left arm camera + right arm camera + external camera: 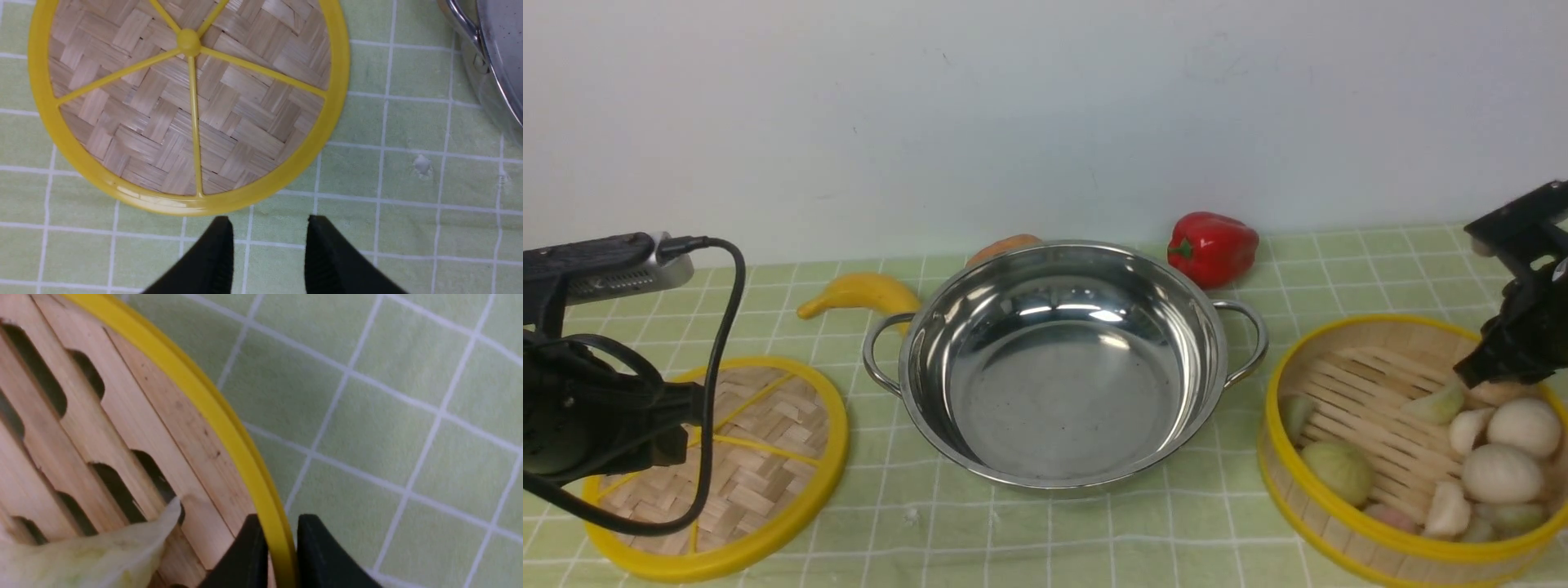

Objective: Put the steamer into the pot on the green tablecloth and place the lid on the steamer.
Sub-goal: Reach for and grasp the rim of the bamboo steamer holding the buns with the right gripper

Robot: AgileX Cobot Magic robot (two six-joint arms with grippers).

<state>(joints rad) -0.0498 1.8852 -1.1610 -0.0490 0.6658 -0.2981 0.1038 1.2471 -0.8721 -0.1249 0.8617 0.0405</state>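
**Left fingers (pixel 212 257) parted over cloth, right fingers (pixel 245 555) nipping a yellow rim**

A light green tablecloth (pixel 1094 539) with a white grid of square checks covers the whole work surface. It runs back to a plain pale wall.

On the cloth at the left lies the lid (pixel 760 441), a flat round disc of woven bamboo strips with a thick yellow rim and thin yellow spokes. Behind it and further in lies a yellow banana (pixel 858 294). The wide, shallow, shiny stainless-steel pot (pixel 1062 367) with two loop handles stands in the middle with nothing in it. An orange-brown rounded thing (pixel 1005 247) peeks out from behind the pot. A glossy red bell pepper (pixel 1213 247) sits at the pot's far right.

The round, low-walled bamboo steamer (pixel 1372 400), with yellow rim bands and a slatted floor, rests on the cloth at the right, apart from the pot. It holds pale whitish and greenish food pieces (pixel 1503 469).

The left arm, trailing a black cable (pixel 723 343), reaches in over the lid's near side. The left gripper (pixel 267 222) points down at bare cloth just beside the lid's rim. Its jaws stand moderately apart with nothing between them.

The right arm slants down from the right edge. The right gripper (pixel 282 518) straddles the steamer's right-hand wall, one finger inside and one outside, both pressed against the yellow band.
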